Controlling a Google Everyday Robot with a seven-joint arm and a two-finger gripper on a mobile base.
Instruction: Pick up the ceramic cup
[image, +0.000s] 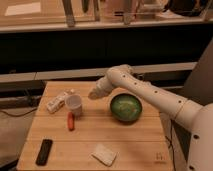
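The ceramic cup (74, 105) is a small white tapered cup standing upright on the wooden table (130, 145), left of centre. The gripper (93, 95) is at the end of the white arm, just right of the cup and slightly above it, a short gap away. The green bowl (125, 107) sits right of the gripper, under the arm.
A white bottle or packet (58, 101) lies left of the cup. A red object (71, 121) lies in front of the cup. A black remote (44, 151) is at the front left and a flat white packet (104, 154) at the front centre.
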